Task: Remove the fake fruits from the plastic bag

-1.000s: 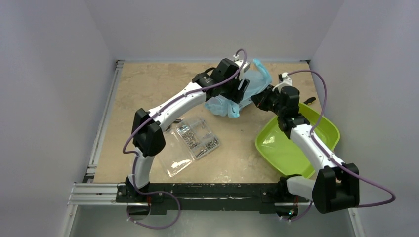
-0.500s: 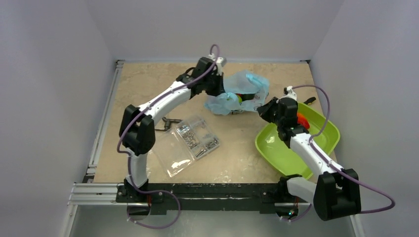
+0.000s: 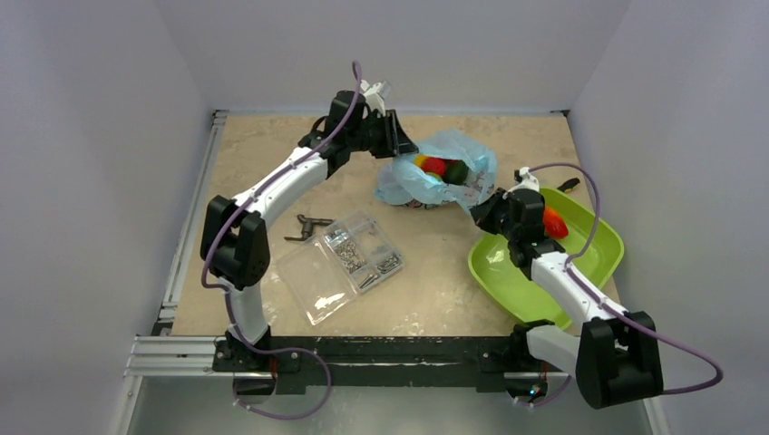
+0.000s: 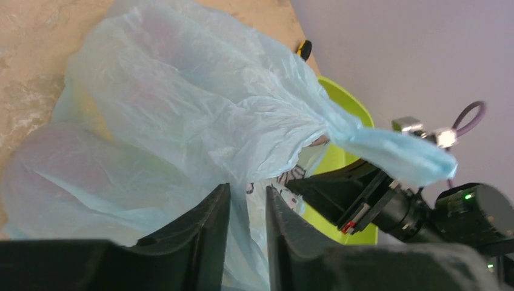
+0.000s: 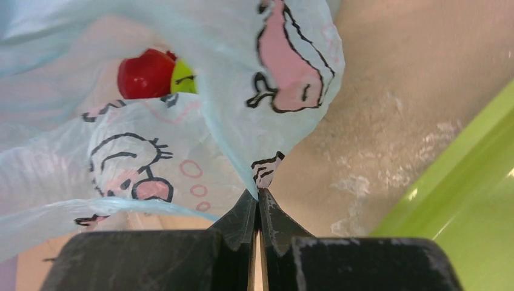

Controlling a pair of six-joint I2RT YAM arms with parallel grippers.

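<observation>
Hidden first. The plastic bag (image 3: 440, 172) lies crumpled at the far middle of the table (image 3: 263, 163), mouth up. From above we make out three of the fake fruits (image 3: 436, 167) inside it: yellow, red and dark green, packed together, their outlines cut by the film. The right wrist view gives only a red piece and a yellow-green sliver through a gap in the folds. What lies lower in the bag we cannot see. One red-orange fruit (image 3: 555, 223) sits on the lime-green tray (image 3: 508, 272), partly behind the right arm.

Right gripper (image 5: 259, 195): fingers pressed together on a printed corner tip of the bag, on its tray side. Left gripper (image 4: 247, 189): at the bag's far left edge, fingers a narrow slot apart with blue film running down into the slot; pinched or loose, we cannot tell.

Edges, room. Open tabletop lies left of the bag and in front of it. The clear compartment box (image 3: 349, 263) and a dark tool (image 3: 306, 225) lie nearer the bases, well apart from the bag. The tray rim is just beside the right gripper
</observation>
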